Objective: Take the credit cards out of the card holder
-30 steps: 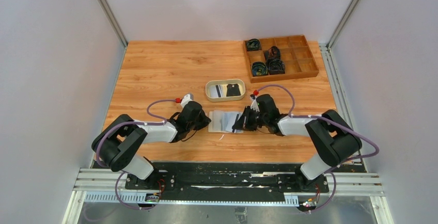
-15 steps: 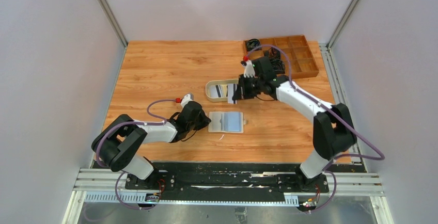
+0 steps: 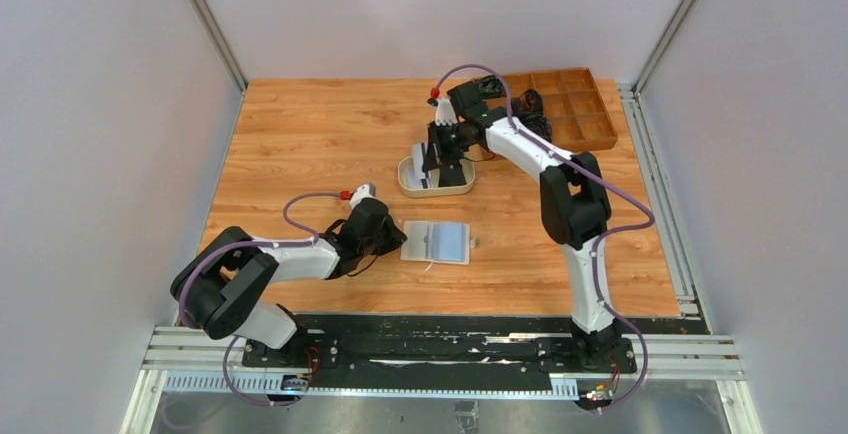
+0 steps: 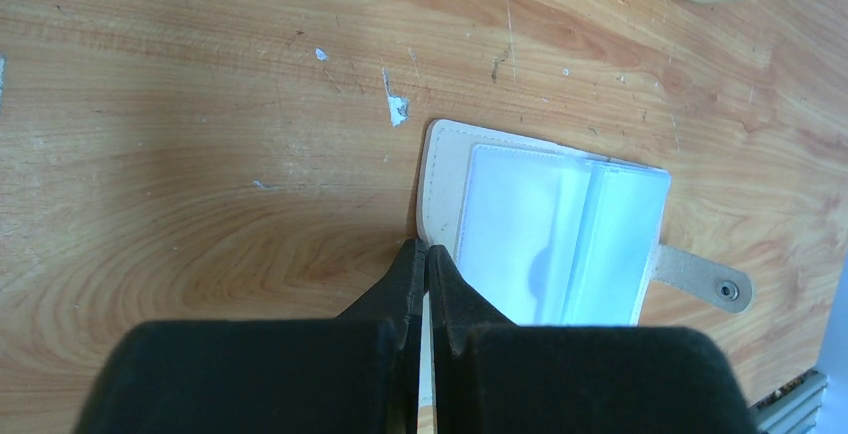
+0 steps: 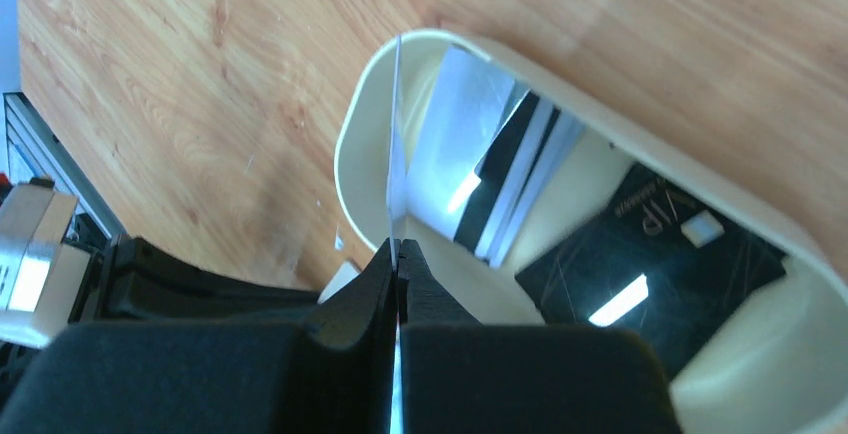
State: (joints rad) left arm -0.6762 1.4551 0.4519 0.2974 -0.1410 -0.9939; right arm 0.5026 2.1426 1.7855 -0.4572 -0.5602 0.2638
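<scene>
at centre of the top view, the open card holder (image 3: 435, 242) lies flat, with the left gripper (image 3: 398, 239) at its left edge. the right gripper (image 3: 436, 166) hangs over the oval tray (image 3: 408, 180).

left wrist view, lower middle: fingers (image 4: 405, 279) pressed together, tips touching the holder's edge.

right wrist view, centre: fingers (image 5: 372, 284) pinch a white credit card (image 5: 396, 144) edge-on above the tray, which holds a black card (image 5: 650, 274).

Cream card holder (image 3: 436, 242), black credit card (image 5: 645, 259)

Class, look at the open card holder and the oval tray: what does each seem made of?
Card holder: likely matte cream leather or imitation, stitched edge; inner sleeves glossy clear plastic. Oval tray: probably smooth cream plastic, softly reflecting light.
</scene>
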